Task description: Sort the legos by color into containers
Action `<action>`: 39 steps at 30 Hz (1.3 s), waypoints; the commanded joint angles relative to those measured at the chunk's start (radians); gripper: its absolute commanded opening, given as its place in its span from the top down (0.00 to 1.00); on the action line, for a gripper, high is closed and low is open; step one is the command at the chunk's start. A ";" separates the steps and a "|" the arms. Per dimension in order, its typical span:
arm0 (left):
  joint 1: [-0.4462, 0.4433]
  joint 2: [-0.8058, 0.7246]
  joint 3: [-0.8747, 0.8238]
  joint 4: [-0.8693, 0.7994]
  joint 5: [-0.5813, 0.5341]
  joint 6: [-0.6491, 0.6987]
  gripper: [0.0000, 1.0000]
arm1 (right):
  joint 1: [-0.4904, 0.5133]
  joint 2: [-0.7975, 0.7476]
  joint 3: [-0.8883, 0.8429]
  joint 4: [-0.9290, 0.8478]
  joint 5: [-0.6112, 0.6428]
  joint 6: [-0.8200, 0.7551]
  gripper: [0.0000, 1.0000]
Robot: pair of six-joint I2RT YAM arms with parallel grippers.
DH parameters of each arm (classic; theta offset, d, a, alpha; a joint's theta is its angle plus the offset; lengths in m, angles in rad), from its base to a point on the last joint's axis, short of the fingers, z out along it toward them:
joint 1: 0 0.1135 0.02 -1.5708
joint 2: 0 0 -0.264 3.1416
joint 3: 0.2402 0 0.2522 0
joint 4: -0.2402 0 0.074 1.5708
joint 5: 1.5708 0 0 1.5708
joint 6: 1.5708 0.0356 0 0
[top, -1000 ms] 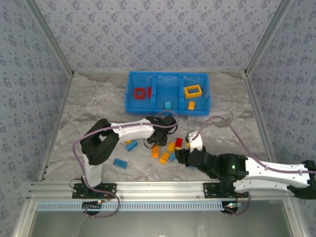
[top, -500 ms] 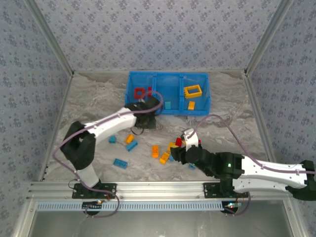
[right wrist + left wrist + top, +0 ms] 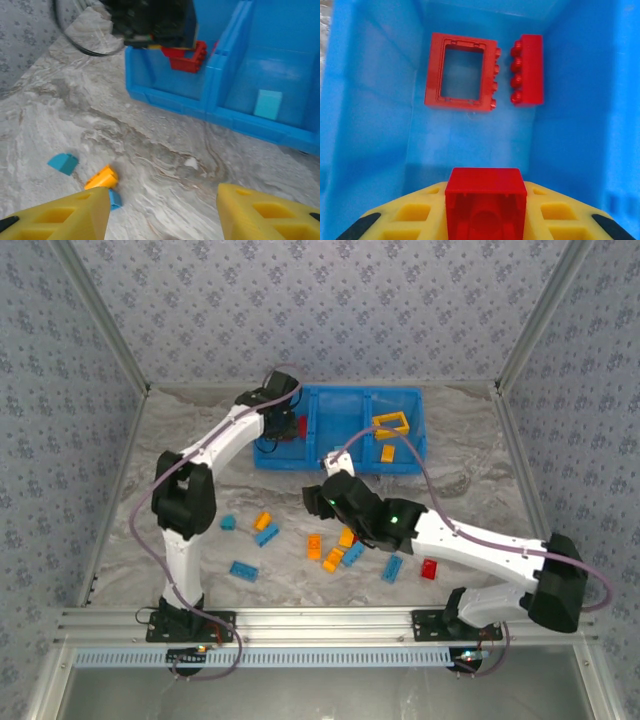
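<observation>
One tray (image 3: 280, 462) is counted, divided into three compartments. Five red pieces are counted: one red frame (image 3: 461, 70), one four-stud brick (image 3: 527, 70), one square brick (image 3: 486, 197) and two loose red bricks (image 3: 429, 569) on the desk (image 3: 180, 470). Six light blue bricks (image 3: 228, 523) (image 3: 267, 534) (image 3: 243, 570) (image 3: 353, 554) (image 3: 392, 568) (image 3: 268, 104) are counted, five on the desk and one in the middle compartment. Six yellow or orange pieces are counted: one yellow frame (image 3: 391, 423), one orange brick (image 3: 387, 452) beside it, and four orange bricks (image 3: 263, 521) (image 3: 314, 546) (image 3: 333, 560) (image 3: 346, 537) on the desk. Two arms (image 3: 215, 445) (image 3: 470, 545) are counted.
</observation>
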 commanded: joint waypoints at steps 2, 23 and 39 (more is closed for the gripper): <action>0.028 0.085 0.100 -0.078 0.025 0.022 0.69 | -0.002 0.044 0.071 0.009 -0.029 0.003 0.40; -0.008 -0.272 -0.082 -0.087 -0.035 -0.060 0.40 | -0.005 0.250 0.141 -0.138 -0.227 0.018 0.37; -0.013 -1.378 -0.897 -0.224 -0.120 -0.269 0.36 | 0.019 0.796 0.671 -0.364 -0.328 0.013 0.18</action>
